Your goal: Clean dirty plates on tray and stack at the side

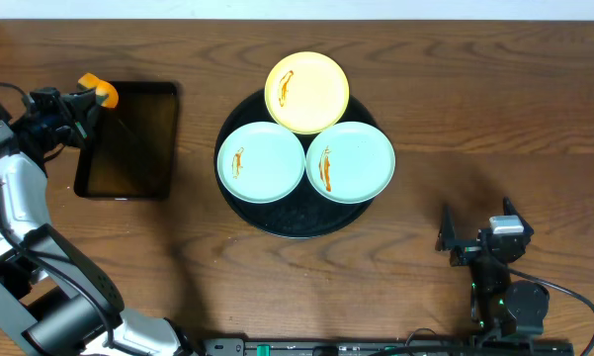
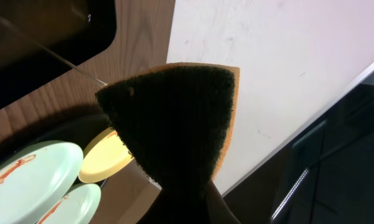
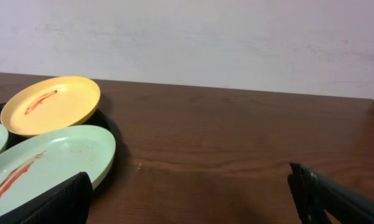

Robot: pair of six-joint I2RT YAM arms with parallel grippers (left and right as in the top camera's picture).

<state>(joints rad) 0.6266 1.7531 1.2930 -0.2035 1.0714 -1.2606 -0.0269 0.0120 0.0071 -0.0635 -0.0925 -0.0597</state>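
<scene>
The round black tray (image 1: 298, 225) sits mid-table and carries three plates. The pale yellow plate (image 1: 306, 92) is at the back, one mint-green plate (image 1: 261, 162) at the left and the other mint-green plate (image 1: 350, 161) at the right. Each bears an orange-brown sauce streak. My left gripper (image 1: 89, 98) hovers far left, shut on a sponge (image 2: 174, 118) with an orange body and a dark green scouring face. My right gripper (image 1: 479, 235) hovers at the front right, open and empty, its fingers (image 3: 323, 193) wide apart. The right wrist view shows the yellow plate (image 3: 50, 104) and a mint-green plate (image 3: 43, 162).
A smaller rectangular black tray (image 1: 128, 138) with brownish liquid lies under and beside the left gripper. The table's back edge meets a white wall (image 2: 286, 62). Bare wood stretches between the round tray and the right gripper.
</scene>
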